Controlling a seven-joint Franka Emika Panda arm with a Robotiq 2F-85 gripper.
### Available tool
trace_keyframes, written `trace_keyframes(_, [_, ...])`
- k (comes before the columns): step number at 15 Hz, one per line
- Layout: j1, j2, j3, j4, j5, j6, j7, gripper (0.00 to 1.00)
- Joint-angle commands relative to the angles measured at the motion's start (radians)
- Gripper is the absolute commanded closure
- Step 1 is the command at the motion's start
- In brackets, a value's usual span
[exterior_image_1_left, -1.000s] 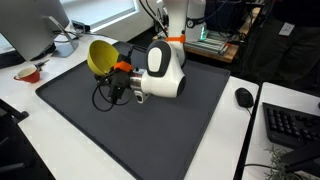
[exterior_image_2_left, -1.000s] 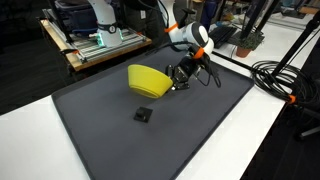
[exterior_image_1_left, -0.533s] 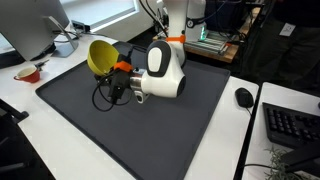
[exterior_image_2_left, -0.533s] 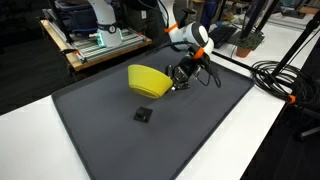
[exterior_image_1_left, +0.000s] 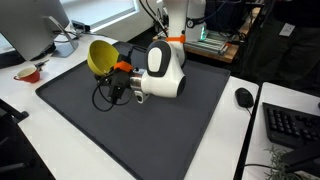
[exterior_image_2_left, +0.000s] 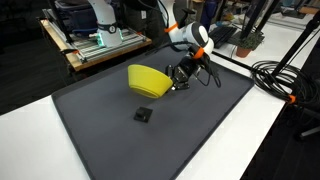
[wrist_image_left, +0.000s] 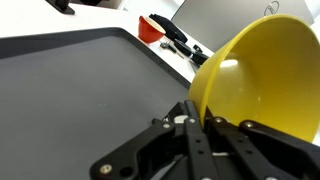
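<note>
A yellow bowl (exterior_image_1_left: 100, 55) is tipped on its side above the dark mat (exterior_image_1_left: 150, 125); it also shows in an exterior view (exterior_image_2_left: 148, 80) and fills the right of the wrist view (wrist_image_left: 262, 90). My gripper (exterior_image_1_left: 122, 80) is shut on the bowl's rim, one finger inside and one outside, as the wrist view (wrist_image_left: 198, 125) shows. In an exterior view the gripper (exterior_image_2_left: 176, 78) grips the bowl's right edge, with the bowl low over the mat. A small dark square object (exterior_image_2_left: 143, 114) lies on the mat in front of the bowl.
A red cup (exterior_image_1_left: 30, 73) and a white bowl (exterior_image_1_left: 65, 44) stand on the white table left of the mat. A computer mouse (exterior_image_1_left: 244, 97) and keyboard (exterior_image_1_left: 293, 125) lie to the right. Black cables (exterior_image_2_left: 285, 78) run beside the mat.
</note>
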Motion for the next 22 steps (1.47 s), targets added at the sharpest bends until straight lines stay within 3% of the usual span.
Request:
trace_keyframes(1, [-0.008, 0.004, 0.012, 0.005, -0.006, -0.009, 0.0, 0.95])
trace_keyframes(9, [-0.006, 0.068, -0.018, 0.054, -0.025, -0.032, 0.018, 0.99])
trace_keyframes(22, [-0.044, 0.173, -0.034, 0.182, -0.021, 0.036, 0.001, 0.99])
